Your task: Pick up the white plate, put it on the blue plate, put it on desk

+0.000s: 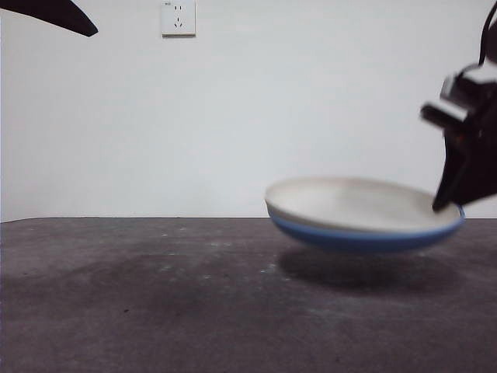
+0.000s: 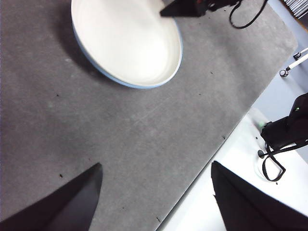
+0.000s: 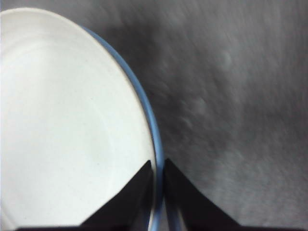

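Plates' rim (image 3: 156, 144) betw. right jaws

Matte plate, glossy plate, rough tabletop

Round cream-white plate (image 3: 62, 134) looks smooth and matte; round blue plate (image 1: 365, 237) glossy; dark grey stone-like tabletop (image 2: 144, 134) mottled, rough.

White wall (image 1: 311, 109) fills the background, w/ a white socket plate (image 1: 178, 17) at approx 11 o'clock of front view. Left wrist view: pale floor (image 2: 240, 159) at 4 o'clock, looped black cable (image 2: 270, 166) lying on it; black cable (image 2: 248, 14) at 1 o'clock.
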Motion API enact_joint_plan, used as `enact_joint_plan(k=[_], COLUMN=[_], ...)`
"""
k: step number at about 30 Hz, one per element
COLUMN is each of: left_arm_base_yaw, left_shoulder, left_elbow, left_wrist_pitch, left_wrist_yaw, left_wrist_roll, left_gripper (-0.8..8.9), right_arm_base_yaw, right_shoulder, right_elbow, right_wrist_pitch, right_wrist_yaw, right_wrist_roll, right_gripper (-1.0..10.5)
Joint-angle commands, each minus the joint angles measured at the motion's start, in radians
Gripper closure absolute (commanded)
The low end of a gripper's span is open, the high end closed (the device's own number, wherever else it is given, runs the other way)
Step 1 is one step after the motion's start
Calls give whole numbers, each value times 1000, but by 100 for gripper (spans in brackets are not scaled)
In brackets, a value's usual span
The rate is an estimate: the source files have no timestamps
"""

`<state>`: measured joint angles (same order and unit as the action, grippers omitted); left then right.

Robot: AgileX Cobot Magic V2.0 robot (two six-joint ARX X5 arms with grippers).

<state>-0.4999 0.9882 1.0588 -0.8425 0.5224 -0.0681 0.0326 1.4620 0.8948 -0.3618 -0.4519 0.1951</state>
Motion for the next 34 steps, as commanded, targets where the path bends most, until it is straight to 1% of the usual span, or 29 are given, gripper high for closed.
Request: enact_joint_plan(k=[1, 6, 9, 10, 13, 17, 23, 29, 34], left_arm_base_yaw=[-5, -5, -5, -5, -5, -5, -5, -5, -5], left_shoulder=[5, 5, 5, 5, 5, 5, 5, 5, 5], left_elbow=[8, 8, 8, 8, 8, 8, 8, 8, 8], left_wrist_pitch=[5, 5, 5, 5, 5, 5, 5, 4, 4], left_wrist_yaw=[2, 2, 2, 2, 2, 2, 2, 2, 2], left_wrist_roll=[8, 8, 12, 13, 16, 16, 16, 16, 16], left_gripper=[448, 448, 448, 448, 448, 448, 448, 448, 448], right_arm_base_yaw=[7, 47, 93, 114, 183, 262, 328, 352, 353], right_shoulder=[-45, -116, -125, -124, -116, -90, 19, 156, 243], right_elbow=[14, 16, 25, 29, 30, 31, 44, 108, 160], right_wrist_pitch=[10, 19, 26, 26, 39, 80, 163, 189, 189], right_wrist_yaw=[-67, -71, -67, -58, 14, 66, 91, 124, 120], right_wrist_roll=[48, 90, 121, 123, 135, 161, 217, 230, 243], right_gripper=[935, 935, 935, 935, 935, 935, 935, 935, 935])
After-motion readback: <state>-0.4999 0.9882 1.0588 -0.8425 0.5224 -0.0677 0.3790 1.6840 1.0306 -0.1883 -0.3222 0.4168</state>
